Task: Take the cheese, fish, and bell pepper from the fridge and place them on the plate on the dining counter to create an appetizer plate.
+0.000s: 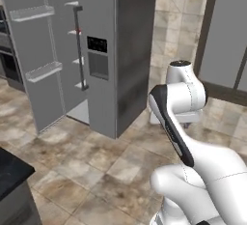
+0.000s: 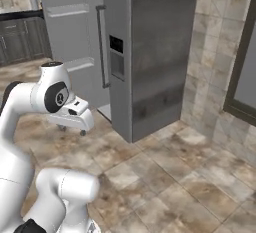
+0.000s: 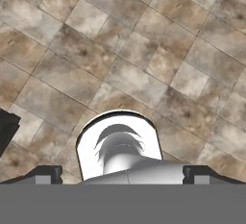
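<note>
Left base view: fridge (image 1: 108,50) at 11 o'clock, one door swung open, pale shelves edge-on. A red speck on a shelf cannot be identified. Gripper (image 3: 123,174) faces floor tiles (image 3: 144,50), holding nothing; jaw spacing cannot be told. Judgement: fish is light, slippery; grasp across its long axis.

Both base views look forward and down from behind the arm, left and right, sharing the nearby fridge (image 1: 116,50) and tiled floor (image 1: 96,156). The hand view faces straight down at floor tiles.
</note>
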